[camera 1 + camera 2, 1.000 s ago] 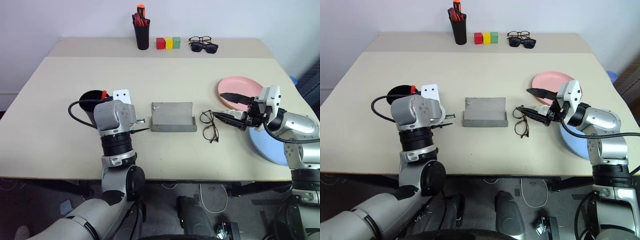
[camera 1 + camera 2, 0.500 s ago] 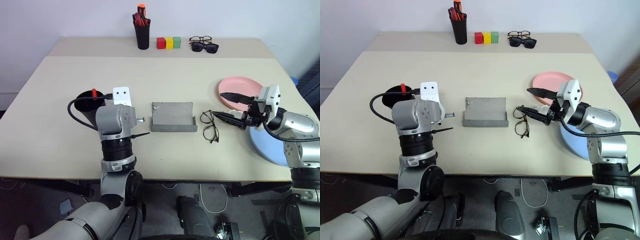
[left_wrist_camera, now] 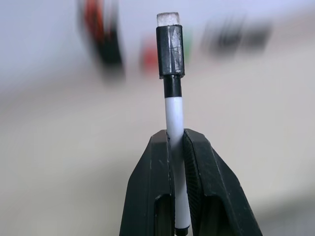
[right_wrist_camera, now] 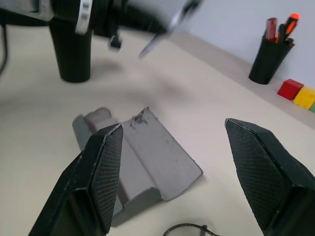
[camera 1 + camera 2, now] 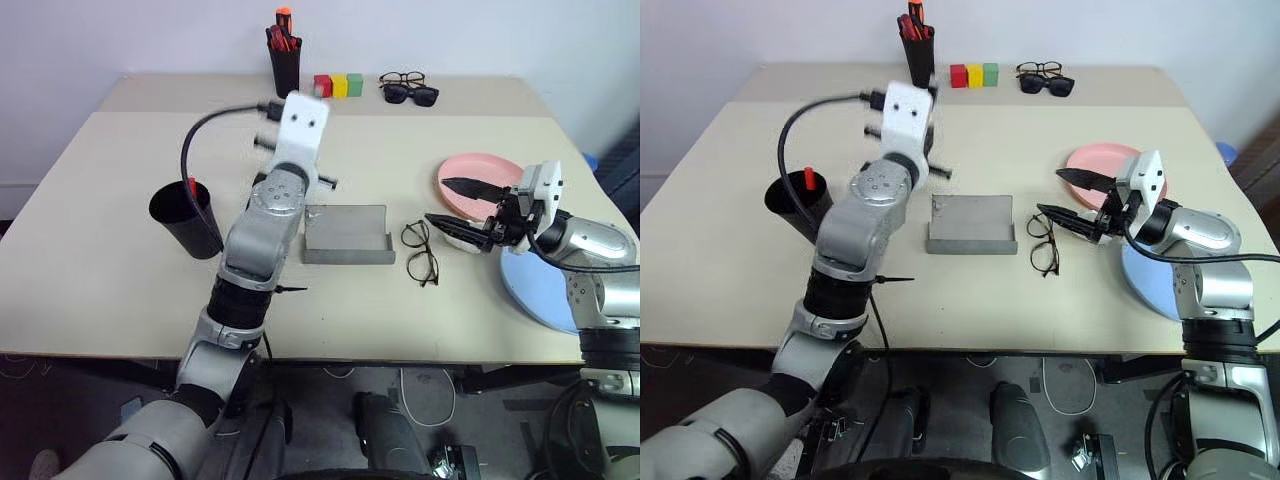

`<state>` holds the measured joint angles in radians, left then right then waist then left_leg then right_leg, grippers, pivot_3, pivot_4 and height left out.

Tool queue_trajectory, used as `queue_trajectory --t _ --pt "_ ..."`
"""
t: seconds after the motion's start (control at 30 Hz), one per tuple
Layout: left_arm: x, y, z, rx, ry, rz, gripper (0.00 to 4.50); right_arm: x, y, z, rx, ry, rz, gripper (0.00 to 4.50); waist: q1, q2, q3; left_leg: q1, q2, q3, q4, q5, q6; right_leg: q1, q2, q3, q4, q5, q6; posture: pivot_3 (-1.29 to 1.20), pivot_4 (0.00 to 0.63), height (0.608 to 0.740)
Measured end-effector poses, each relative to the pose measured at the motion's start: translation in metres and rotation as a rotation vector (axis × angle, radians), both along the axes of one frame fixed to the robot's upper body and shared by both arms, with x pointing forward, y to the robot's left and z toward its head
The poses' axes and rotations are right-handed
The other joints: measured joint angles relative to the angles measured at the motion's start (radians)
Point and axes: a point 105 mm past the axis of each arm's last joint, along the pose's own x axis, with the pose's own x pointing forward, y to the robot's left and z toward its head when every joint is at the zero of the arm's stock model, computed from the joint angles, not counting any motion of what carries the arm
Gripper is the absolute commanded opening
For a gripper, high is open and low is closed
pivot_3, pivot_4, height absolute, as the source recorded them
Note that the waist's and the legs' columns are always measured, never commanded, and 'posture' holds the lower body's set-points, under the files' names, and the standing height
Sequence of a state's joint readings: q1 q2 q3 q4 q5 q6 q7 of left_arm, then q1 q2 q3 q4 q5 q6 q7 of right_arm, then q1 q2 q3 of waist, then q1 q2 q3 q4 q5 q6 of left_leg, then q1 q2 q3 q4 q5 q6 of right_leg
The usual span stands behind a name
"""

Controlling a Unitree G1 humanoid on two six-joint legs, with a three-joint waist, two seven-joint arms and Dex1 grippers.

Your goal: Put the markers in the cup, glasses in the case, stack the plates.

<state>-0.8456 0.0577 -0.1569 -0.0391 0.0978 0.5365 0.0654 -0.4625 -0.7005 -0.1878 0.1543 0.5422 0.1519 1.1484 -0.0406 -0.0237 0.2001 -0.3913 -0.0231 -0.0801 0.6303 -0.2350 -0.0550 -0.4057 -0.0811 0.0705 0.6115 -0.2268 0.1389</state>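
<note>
Over the left half of the beige tabletop [image 5: 120, 230] I've got the left pincer [image 3: 176, 162] pinching the white-bodied marker with the black cap [image 3: 173, 118] low on its barrel, cap end sticking out past the fingertips, I'd guess so the marker can go into the cup end first. The wide black tapered plastic cup [image 5: 185, 218] stands near the left edge and already has the dark marker with the red cap [image 5: 191, 186] poking out of it, so that's one of two markers in, by my read. The right pincer [image 5: 455, 210] hangs spread wide just beside the thin black wire-frame glasses [image 5: 420, 252], which lie flat on the tabletop between the flat grey felt hinged case [image 5: 346, 236] and the plates; the case sits open mid-table, probably ready to take them. Plates: two, the salmon pink round one [image 5: 480, 172] and the light blue one [image 5: 535, 290], lying side by side near the right edge, not stacked yet. At the back edge: one tall black pen holder [image 5: 285, 70] full of red and orange pens, three small blocks [image 5: 337, 86] (red, yellow, green), and two other pairs of eyewear [image 5: 407, 89].
</note>
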Motion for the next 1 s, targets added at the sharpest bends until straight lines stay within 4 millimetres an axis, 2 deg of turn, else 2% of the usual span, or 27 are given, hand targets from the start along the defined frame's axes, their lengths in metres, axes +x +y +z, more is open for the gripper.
queue_trajectory --t 0.03,0.1,0.17,0.23,0.3,0.4,0.5,0.63,1.0 --pt "-0.006 0.007 0.012 -0.033 -0.116 0.009 0.16 -0.003 0.001 0.003 0.039 0.021 0.024 3.37 -0.001 0.001 -0.001 0.0 0.0 0.0 0.0 0.0 0.0 0.0 0.0 0.0 0.0 0.0 0.0 0.0 0.15 0.74" --pt "-0.015 0.031 0.016 -0.1 -0.243 0.073 0.16 -0.01 0.005 0.012 0.079 0.025 0.081 3.37 -0.001 0.002 -0.001 0.0 0.0 0.0 0.0 0.0 0.001 0.0 0.0 0.001 0.0 0.0 0.0 0.0 0.15 0.74" --pt "-0.022 0.062 0.004 -0.17 -0.302 0.161 0.16 -0.016 0.01 0.017 0.09 0.012 0.131 3.37 0.0 0.002 -0.001 0.0 0.0 0.0 0.001 0.0 0.001 0.0 0.0 0.0 0.001 0.0 0.0 0.0 0.15 0.74" --pt "-0.03 0.087 -0.012 -0.161 -0.333 0.227 0.16 -0.021 0.014 0.02 0.091 -0.001 0.17 3.37 0.005 0.002 -0.001 0.0 0.0 0.0 0.002 0.0 0.001 0.0 0.0 0.0 0.001 0.0 0.0 0.0 0.15 0.74" --pt "-0.039 0.103 -0.021 -0.155 -0.356 0.272 0.16 -0.024 0.016 0.021 0.089 -0.009 0.202 3.37 0.011 0.001 -0.001 -0.001 0.0 0.0 0.004 0.0 0.001 0.001 0.0 0.0 0.001 0.001 0.0 0.0 0.15 0.74" --pt "-0.051 0.12 -0.024 -0.153 -0.396 0.351 0.16 -0.031 0.021 0.021 0.071 -0.017 0.273 3.37 0.031 0.001 -0.001 -0.001 0.0 0.0 0.005 0.0 0.001 0.002 0.0 0.0 0.001 0.0 0.0 0.0 0.15 0.74" --pt "-0.057 0.131 -0.028 -0.164 -0.401 0.417 0.16 -0.036 0.025 0.019 0.052 -0.016 0.337 3.37 0.031 0.001 -0.001 -0.001 0.0 0.0 0.005 -0.001 0.002 0.002 0.0 0.0 0.0 0.0 0.0 0.0 0.15 0.74" --pt "-0.068 0.133 -0.032 -0.193 -0.398 0.45 0.16 -0.033 0.031 0.019 0.049 -0.016 0.381 3.37 0.027 0.001 -0.001 0.0 0.0 0.0 0.004 -0.001 0.002 0.002 0.0 0.0 0.001 0.0 0.0 0.0 0.15 0.74" --pt "-0.078 0.142 -0.068 -0.148 -0.285 0.485 0.16 -0.024 0.031 0.015 0.037 -0.007 0.381 3.37 0.028 0.001 -0.001 0.0 0.0 0.0 0.003 -0.001 0.002 0.001 0.0 0.0 0.001 0.0 0.0 0.0 0.15 0.74"
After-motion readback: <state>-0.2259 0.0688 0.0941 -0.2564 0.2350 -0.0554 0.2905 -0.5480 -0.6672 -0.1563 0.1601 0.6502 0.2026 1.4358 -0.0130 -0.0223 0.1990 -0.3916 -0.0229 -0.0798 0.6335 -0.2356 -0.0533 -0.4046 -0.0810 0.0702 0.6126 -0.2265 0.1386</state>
